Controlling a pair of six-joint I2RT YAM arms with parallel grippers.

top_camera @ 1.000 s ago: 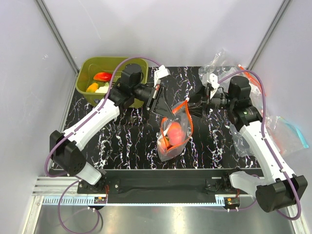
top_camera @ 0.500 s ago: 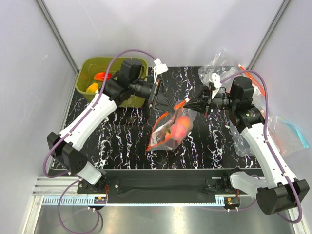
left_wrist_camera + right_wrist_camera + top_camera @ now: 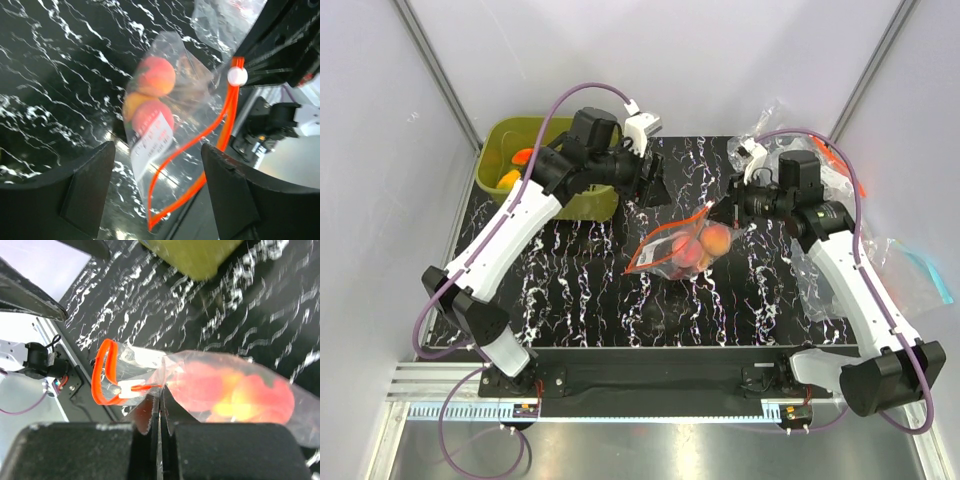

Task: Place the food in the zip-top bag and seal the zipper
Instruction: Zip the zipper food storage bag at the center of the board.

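Note:
The zip-top bag [image 3: 665, 258] hangs from my right gripper, well above the middle of the black table, with the orange-pink food [image 3: 705, 245] inside it. My right gripper [image 3: 722, 212] is shut on the bag's edge at one end of the zipper [image 3: 102, 372]. The white slider [image 3: 131, 388] sits just beyond my right gripper [image 3: 161, 402], and the fruits [image 3: 230, 390] bulge to its right. My left gripper [image 3: 653, 190] stands open, up and left of the bag, holding nothing. In the left wrist view the bag [image 3: 165, 150] with fruits [image 3: 152, 75] lies beyond my left gripper [image 3: 157, 195]. The red-orange zipper [image 3: 200, 145] gapes in a loop.
A green bin [image 3: 500, 150] with a red pepper and other items stands at the back left, behind my left arm. Spare clear bags [image 3: 905, 270] lie along the right edge, and another lies at the back right [image 3: 785, 120].
My left gripper opened, let go of the bag and drew back up-left. My right gripper shut on the bag's zipper end. The bag swung its open end to the left and still hangs in the air.

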